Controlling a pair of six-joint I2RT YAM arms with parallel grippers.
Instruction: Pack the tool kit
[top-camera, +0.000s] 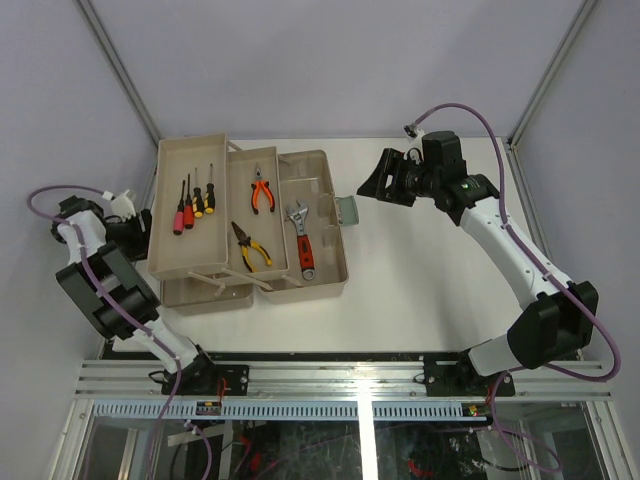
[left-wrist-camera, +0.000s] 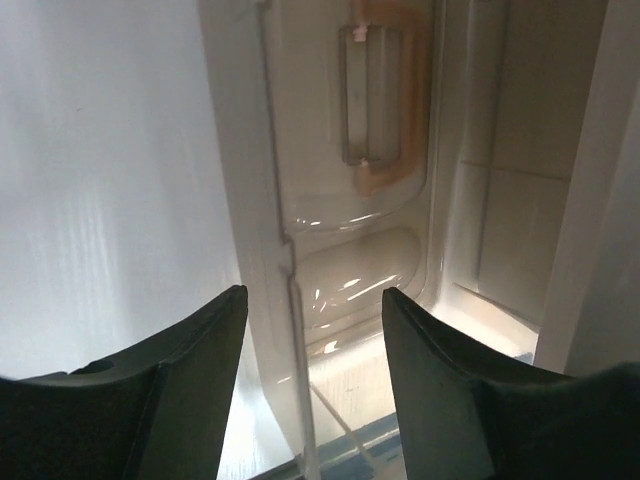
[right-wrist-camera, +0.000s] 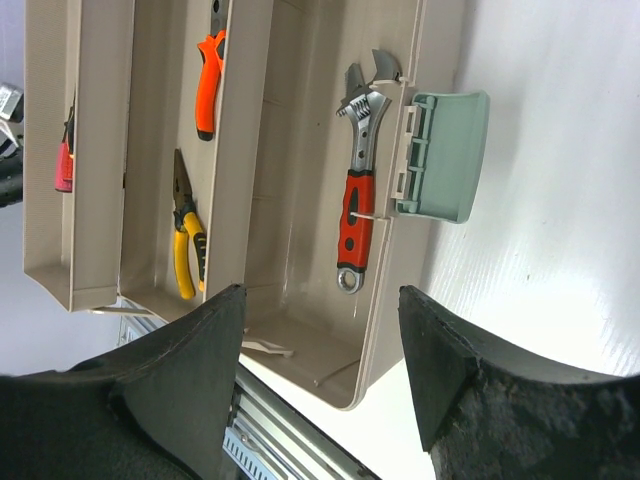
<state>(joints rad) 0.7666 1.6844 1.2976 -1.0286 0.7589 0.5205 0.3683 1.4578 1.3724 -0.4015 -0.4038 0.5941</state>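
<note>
The tool kit (top-camera: 320, 285) lies open at the table's left, its beige trays fanned out. Several screwdrivers (top-camera: 190, 205) rest in the left tray, orange pliers (top-camera: 262, 192) and yellow pliers (top-camera: 251, 247) in the middle tray, and a red-handled wrench (top-camera: 301, 243) in the base. The pale green latch (top-camera: 348, 210) hangs off the right wall. My left gripper (top-camera: 140, 228) is at the box's left side, open (left-wrist-camera: 313, 295), straddling the translucent lid's edge (left-wrist-camera: 290, 270); the pink handle (left-wrist-camera: 395, 180) shows through. My right gripper (top-camera: 375, 185) hovers open (right-wrist-camera: 320, 300) just right of the latch (right-wrist-camera: 440, 155), over the bare table.
Bare white table (top-camera: 440, 290) stretches right of the box. An aluminium rail (top-camera: 350, 375) runs along the near edge, also seen in the right wrist view as the rail (right-wrist-camera: 280, 440). Slanted frame posts (top-camera: 120, 70) rise at the back corners.
</note>
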